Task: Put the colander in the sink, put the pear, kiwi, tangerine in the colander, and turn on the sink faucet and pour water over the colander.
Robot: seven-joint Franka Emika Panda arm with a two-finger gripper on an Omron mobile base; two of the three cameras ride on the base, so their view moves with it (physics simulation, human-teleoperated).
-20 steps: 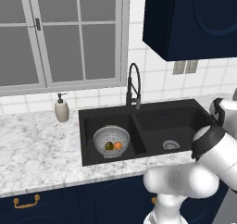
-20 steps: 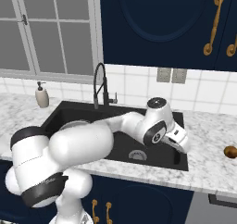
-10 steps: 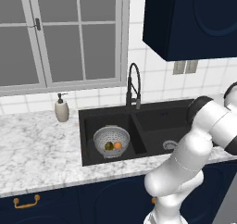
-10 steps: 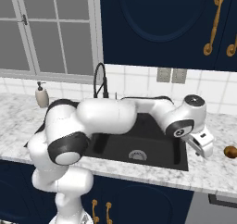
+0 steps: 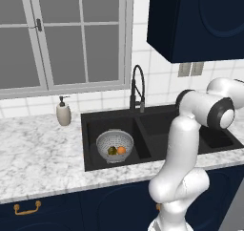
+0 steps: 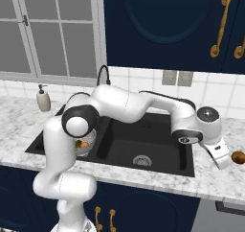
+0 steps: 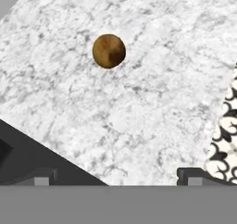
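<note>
In the left basin of the sink (image 5: 143, 130) the colander (image 5: 114, 145) already holds the tangerine (image 5: 121, 150) and a dark green fruit. The brown kiwi (image 7: 109, 51) lies alone on the marble counter (image 7: 139, 116), at eleven o'clock in the hand view; the gripper (image 6: 221, 157) hangs just beside it, fingers spread wide and empty. By my reading the kiwi and the faucet (image 5: 137, 88) remain. A soap bottle (image 5: 63, 112) stands well clear; nothing blocks the reach
</note>
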